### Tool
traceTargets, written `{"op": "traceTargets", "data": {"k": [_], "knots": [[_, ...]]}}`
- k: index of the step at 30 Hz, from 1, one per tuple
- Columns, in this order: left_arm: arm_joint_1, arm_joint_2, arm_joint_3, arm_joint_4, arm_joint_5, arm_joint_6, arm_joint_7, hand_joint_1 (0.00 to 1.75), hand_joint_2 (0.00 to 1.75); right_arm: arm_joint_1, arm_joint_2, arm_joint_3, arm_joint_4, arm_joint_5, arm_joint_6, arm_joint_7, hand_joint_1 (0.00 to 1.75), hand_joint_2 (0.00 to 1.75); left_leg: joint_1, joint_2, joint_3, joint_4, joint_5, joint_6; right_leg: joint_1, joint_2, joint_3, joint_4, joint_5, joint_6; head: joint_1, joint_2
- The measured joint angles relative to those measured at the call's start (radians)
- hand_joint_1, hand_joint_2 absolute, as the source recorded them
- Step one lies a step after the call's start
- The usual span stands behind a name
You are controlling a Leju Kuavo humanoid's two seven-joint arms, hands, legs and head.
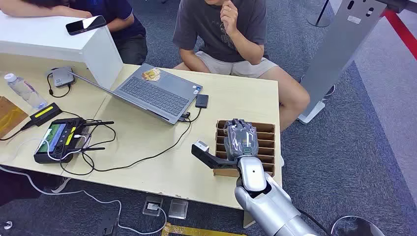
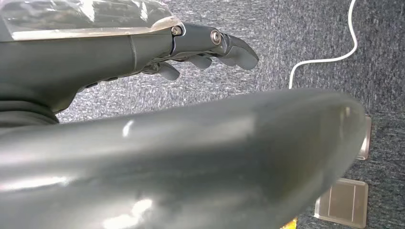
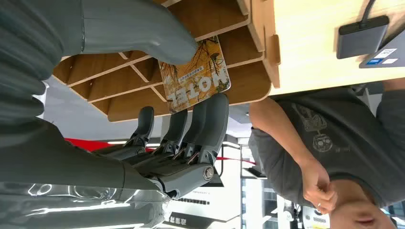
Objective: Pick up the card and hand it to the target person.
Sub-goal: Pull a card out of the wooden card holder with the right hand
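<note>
Right hand at the rack: thumb on the card's face, fingers open above its top edge, not yet gripping the card, which sits in a rack slot. Risk: card snags on a divider or slips from the pinch on lifting. Other slots look empty. Left hand hangs over carpet, fingers loosely curled, empty.

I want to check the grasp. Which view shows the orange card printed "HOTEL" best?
The right wrist view: the orange "HOTEL" card stands in the slotted wooden rack, with the right hand's thumb on one face and fingers above its top edge. In the head view that hand covers it. The left wrist view looks at carpet.
</note>
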Motion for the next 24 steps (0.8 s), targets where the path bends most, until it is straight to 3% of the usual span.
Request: {"op": "traceTargets", "data": {"k": [24], "knots": [[0.0,0.0,0.0,0.0,-0.028,-0.01,0.001,0.0,0.0,-0.029,-0.01,-0.011,0.018,-0.047,-0.031,0.033,0.83,1.75,0.0,0.0,0.0,0.0,0.0,0.0,0.0,0.0,0.0,0.0,0.0,0.0,0.0,0.0]]}}
